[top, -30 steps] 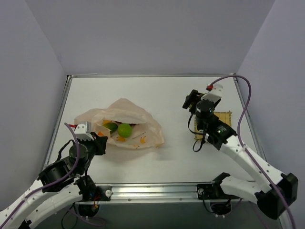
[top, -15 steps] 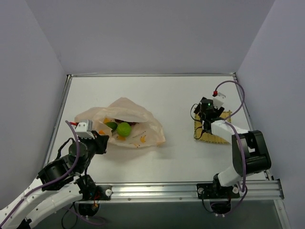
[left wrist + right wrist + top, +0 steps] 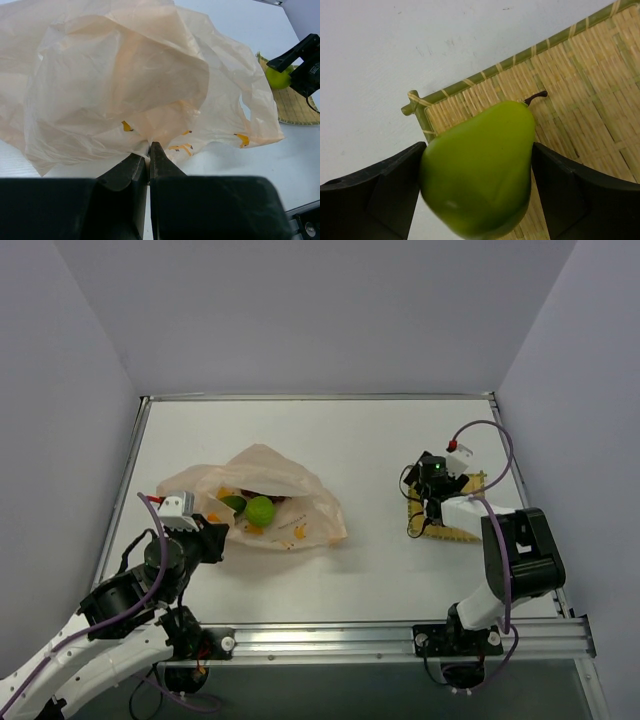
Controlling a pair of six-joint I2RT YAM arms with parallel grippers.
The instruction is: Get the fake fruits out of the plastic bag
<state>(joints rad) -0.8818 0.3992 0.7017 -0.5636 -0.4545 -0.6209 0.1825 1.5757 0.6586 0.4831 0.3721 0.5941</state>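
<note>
Seen from above, two arms work on a pale surface [image 3: 350, 440]. On our right, the right gripper [image 3: 428, 508] hangs low over a yellow woven mat [image 3: 468, 484], its fingers opening on either side of a green pear-shaped fruit [image 3: 485, 145].

In the right wrist view the pear's long axis slants. Its thin brown stem points toward the mat's middle. Its broad end points toward the mat's bamboo-edged side and sits partly past it, over bare surface. We cannot tell whether the pear touches the weave. We judge that the release turns on this: the mat lies below and toward the stem side, so a small shift inward would put the whole fruit over it.

Well apart on our left lies the plastic bag [image 3: 295, 515], peach-beige, crinkled and printed with small bananas. A round lime-green fruit [image 3: 262, 511] shows in its open mouth, with a second green fruit [image 3: 233, 504] just beside it. Something dark sits behind them that we cannot make out.

The left gripper [image 3: 148, 151] is pressed together on a fold of the bag's near edge. The left arm is nearer the bag but occupied. The right arm would have to cross the surface leftward to reach it.
</note>
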